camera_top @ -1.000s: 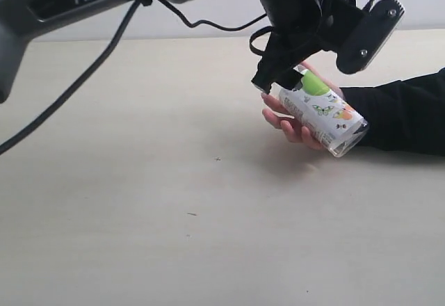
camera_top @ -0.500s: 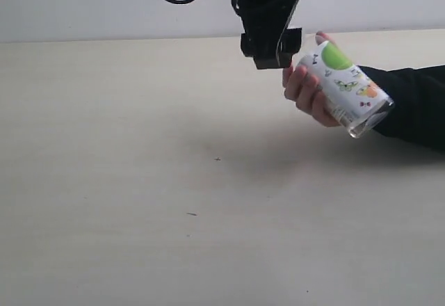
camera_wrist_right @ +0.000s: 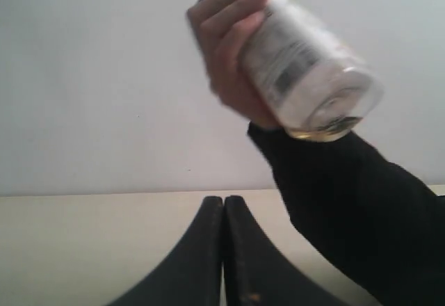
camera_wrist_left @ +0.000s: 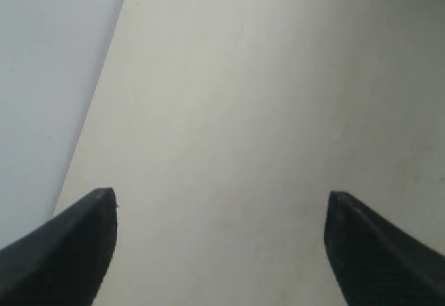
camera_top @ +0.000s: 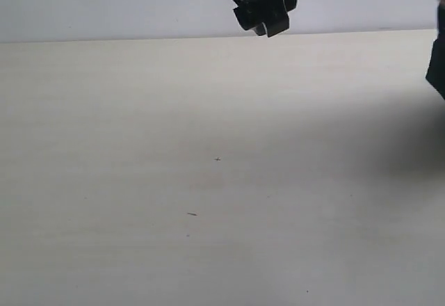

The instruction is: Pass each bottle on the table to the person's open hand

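In the right wrist view the person's hand (camera_wrist_right: pixel 224 49) is raised above the table (camera_wrist_right: pixel 83 250), its fingers wrapped round a white-labelled bottle (camera_wrist_right: pixel 306 76), with a black sleeve (camera_wrist_right: pixel 348 208) below. My right gripper (camera_wrist_right: pixel 223 198) is shut and empty, low over the table and short of that hand. High over the table's far edge, my left gripper (camera_top: pixel 262 14) hangs at the top of the exterior view. In its own wrist view the left gripper (camera_wrist_left: pixel 219 193) is open, and only bare table (camera_wrist_left: pixel 243 76) shows between its fingers. No bottle stands on the table (camera_top: pixel 208 181).
A pale wall (camera_top: pixel 83 7) runs behind the table's far edge. A strip of black sleeve (camera_top: pixel 438 62) shows at the right border of the exterior view, with a soft shadow on the tabletop below it.
The hand took the white bottle and drew away to the right, out of the exterior view. My left gripper, open and empty, lifted away and slightly left.
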`<state>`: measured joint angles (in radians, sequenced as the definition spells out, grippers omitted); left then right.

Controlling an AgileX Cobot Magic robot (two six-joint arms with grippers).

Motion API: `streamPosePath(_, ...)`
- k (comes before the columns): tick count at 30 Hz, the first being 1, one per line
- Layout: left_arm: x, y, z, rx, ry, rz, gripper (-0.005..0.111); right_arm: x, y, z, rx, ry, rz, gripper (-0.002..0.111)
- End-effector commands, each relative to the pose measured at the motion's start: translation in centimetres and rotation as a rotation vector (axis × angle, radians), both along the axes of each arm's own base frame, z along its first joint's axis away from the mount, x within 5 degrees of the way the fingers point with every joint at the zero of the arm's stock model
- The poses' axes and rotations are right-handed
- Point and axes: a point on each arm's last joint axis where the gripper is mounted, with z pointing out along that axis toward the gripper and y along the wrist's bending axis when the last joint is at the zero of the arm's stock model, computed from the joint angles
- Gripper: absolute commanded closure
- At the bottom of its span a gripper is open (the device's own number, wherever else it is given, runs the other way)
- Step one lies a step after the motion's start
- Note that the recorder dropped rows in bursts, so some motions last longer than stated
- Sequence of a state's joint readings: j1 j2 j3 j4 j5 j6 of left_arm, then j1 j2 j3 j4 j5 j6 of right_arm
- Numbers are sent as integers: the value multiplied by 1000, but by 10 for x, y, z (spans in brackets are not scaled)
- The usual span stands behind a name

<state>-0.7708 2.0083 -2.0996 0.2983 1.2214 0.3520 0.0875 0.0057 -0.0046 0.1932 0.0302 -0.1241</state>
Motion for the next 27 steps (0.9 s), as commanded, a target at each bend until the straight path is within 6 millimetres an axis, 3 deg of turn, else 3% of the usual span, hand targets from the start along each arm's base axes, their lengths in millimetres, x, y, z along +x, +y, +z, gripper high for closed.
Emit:
streamPosePath(1, 1, 3, -1, -41, 11, 89, 33, 0, -1, 0, -1, -15, -8, 108)
streamPosePath(3, 2, 3, -3, -61, 14, 142, 53, 0, -1, 0, -1, -15, -8, 108)
streamPosePath(6, 6, 6, -7, -40, -11, 193, 105, 0, -1, 0, -1, -15, -8, 108)
streamPosePath(10, 11, 16, -25, -57, 29, 338, 107, 0, -1, 0, -1, -15, -8, 108)
streamPosePath(17, 10, 30, -55, -435, 53, 347, 107, 0, -1, 0, -1, -15, -8, 108)
streamPosePath(22, -34, 56, -91, -742, -38, 289, 107, 0, -1, 0, -1, -15, -8, 108)
streamPosePath(27, -91, 93, -104, -1085, -92, 249, 107, 0, -1, 0, -1, -15, -8, 108)
